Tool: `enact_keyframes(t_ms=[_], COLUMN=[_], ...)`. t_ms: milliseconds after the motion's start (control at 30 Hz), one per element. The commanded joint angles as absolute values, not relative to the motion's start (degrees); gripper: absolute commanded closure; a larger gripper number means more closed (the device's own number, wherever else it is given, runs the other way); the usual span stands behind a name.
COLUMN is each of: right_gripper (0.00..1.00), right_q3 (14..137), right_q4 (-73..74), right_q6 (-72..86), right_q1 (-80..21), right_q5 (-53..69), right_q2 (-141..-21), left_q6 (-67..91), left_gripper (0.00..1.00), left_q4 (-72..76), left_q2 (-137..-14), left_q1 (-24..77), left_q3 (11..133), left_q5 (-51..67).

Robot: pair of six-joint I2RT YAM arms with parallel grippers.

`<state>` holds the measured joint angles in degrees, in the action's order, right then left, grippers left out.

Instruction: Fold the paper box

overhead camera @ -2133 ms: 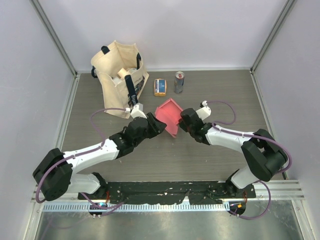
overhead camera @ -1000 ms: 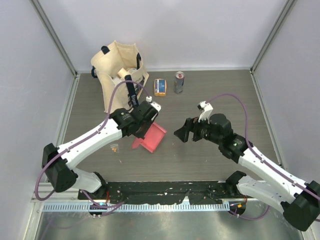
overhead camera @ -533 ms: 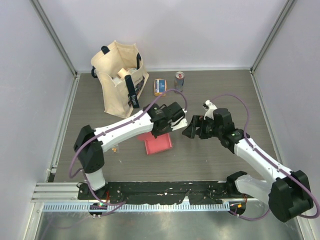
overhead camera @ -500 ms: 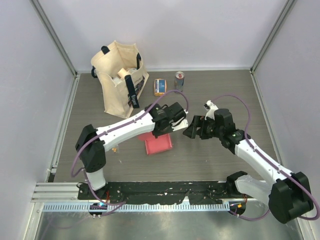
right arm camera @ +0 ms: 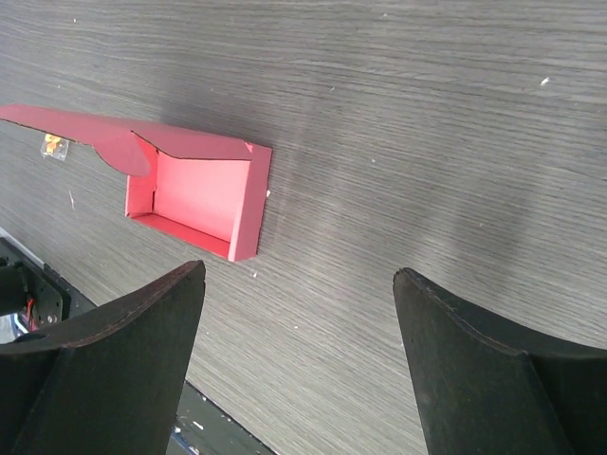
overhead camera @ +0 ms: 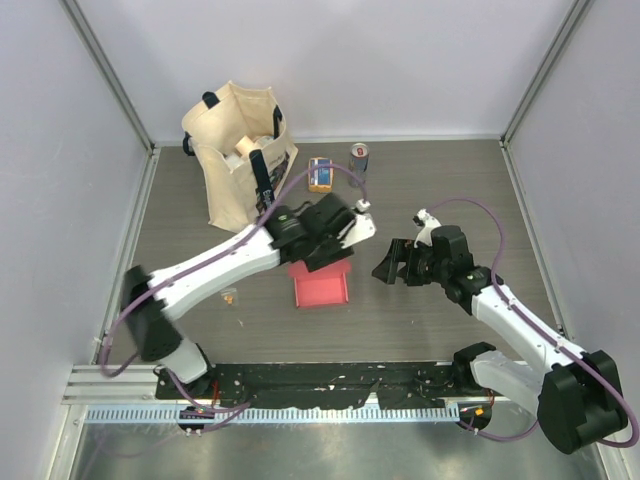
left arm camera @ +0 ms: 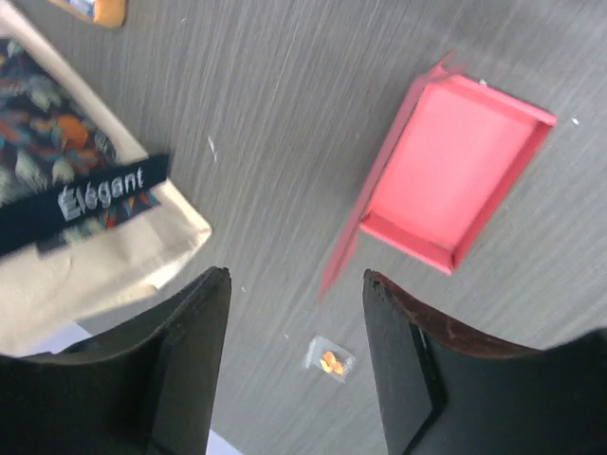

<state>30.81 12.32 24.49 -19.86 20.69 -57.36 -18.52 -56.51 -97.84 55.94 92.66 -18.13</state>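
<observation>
1. Top external view: the paper box (overhead camera: 320,288) lies on the grey wood-grain table (overhead camera: 450,190), near the middle and a little towards the arms' bases.
2. It rests as a shallow open tray, hollow side up, with low walls around a pinkish-red floor.
3. In the left wrist view the paper box (left arm camera: 446,175) has a long flap along one side, running down to a point on the table.
4. The left gripper (overhead camera: 332,248) hangs over the box's far edge as seen from above.
5. The left wrist view shows the left gripper (left arm camera: 297,280) with its two dark fingers apart and a tiny wrapper on the table between them. The box lies off to one side, clear of both fingers.
6. The right gripper (overhead camera: 386,268) sits to the right of the box, apart from it.
7. In the right wrist view the right gripper (right arm camera: 299,275) has its fingers spread wide and holds nothing. The paper box (right arm camera: 194,194) lies ahead of it on the table.
8. A beige tote bag (overhead camera: 235,150) stands at the far left, with an orange-and-blue packet (overhead camera: 320,174) and a small can (overhead camera: 358,163) beside it.
9. A tiny wrapper (overhead camera: 230,295) lies on the table left of the box.
</observation>
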Motion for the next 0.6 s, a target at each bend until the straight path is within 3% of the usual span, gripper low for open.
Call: enact_keyframes(t_ms=[0, 67, 133, 167, 267, 467, 567], right_gripper=[0.15, 0.15, 0.15, 0.15, 0.15, 0.15, 0.15], right_q3=[31.55, 31.73, 31.2, 31.03, 29.97, 30.15, 29.88], right_q4=[12.48, 12.31, 10.74, 9.94, 6.77, 6.5, 7.12], right_q6=[21.98, 21.89, 22.59, 22.76, 24.17, 24.17, 24.08], right_q1=[-19.69, -19.51, -19.69, -19.6, -19.6, -19.6, -19.6], right_q5=[18.37, 18.02, 18.54, 18.89, 21.09, 23.56, 23.03], right_q2=[-55.2, -54.93, -54.84, -55.1, -56.85, -57.23, -55.73], left_q6=[-5.66, 7.81, 18.58, 28.2, 35.31, 38.4, 41.04], left_gripper=[0.36, 0.25, 0.19, 0.14, 0.12, 0.08, 0.18], left_q4=[-44.25, -42.81, -45.86, -47.44, -52.28, -56.16, -50.4], left_q2=[-77.55, -67.35, -58.85, -56.36, -51.34, -64.47, -68.02], left_q1=[53.63, 50.64, 41.26, 37.22, 21.32, 11.78, 9.33], left_q3=[79.34, 74.73, 68.77, 66.64, 58.9, 53.17, 50.03], left_q5=[-19.49, -26.67, -27.86, -25.6, -19.53, -10.54, -5.03])
